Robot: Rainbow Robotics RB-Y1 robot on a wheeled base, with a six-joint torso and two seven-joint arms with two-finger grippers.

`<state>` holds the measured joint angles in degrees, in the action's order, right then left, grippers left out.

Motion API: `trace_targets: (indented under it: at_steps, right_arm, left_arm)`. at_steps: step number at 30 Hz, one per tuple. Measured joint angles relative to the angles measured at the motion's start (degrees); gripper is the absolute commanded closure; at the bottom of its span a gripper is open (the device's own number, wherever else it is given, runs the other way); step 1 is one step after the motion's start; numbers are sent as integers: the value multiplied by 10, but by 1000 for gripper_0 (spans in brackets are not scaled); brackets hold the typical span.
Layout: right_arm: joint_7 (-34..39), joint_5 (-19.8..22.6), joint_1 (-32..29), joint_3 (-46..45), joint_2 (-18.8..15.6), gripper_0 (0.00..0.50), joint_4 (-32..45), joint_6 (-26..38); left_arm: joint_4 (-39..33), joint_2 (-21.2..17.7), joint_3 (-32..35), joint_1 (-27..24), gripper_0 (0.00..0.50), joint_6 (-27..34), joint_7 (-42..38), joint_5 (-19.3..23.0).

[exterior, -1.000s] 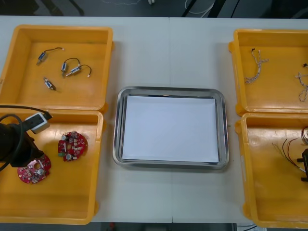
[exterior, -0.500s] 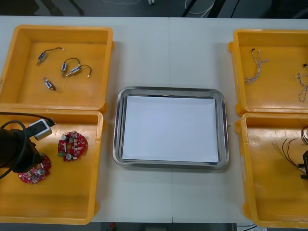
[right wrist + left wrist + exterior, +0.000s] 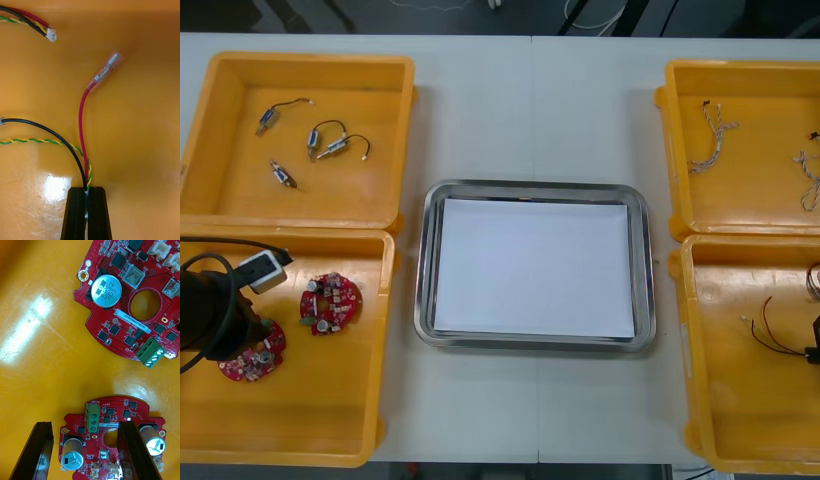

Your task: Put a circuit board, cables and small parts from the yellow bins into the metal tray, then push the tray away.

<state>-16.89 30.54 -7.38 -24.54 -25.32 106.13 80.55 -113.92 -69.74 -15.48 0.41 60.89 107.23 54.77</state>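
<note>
L pincer hung released, spread over circuit board in near-left yellow bin. R pincer clenched on cables in near-right yellow bin. Btw bins, metal tray sat on desk, white inside.

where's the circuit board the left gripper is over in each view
front view: the circuit board lies in the near left yellow bin, left of the second board.
left wrist view: it is under the open left gripper, one finger beside its edge, one over its middle; second board beyond.
right wrist view: another bin, where the right gripper is shut on cables.
shared landmark: the second board, next to it in both.
</note>
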Motion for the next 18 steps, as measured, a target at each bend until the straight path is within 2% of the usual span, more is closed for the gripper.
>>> trace_targets:
  at_steps: [11,18]
  right_arm:
    - [0,20,0,-1,-28,500,59,138]
    - [0,103,0,-18,-74,500,124,233]
  left_arm:
    - [10,0,-9,-8,0,-3,0,-1]
    - [23,0,-31,-26,0,-18,0,-3]
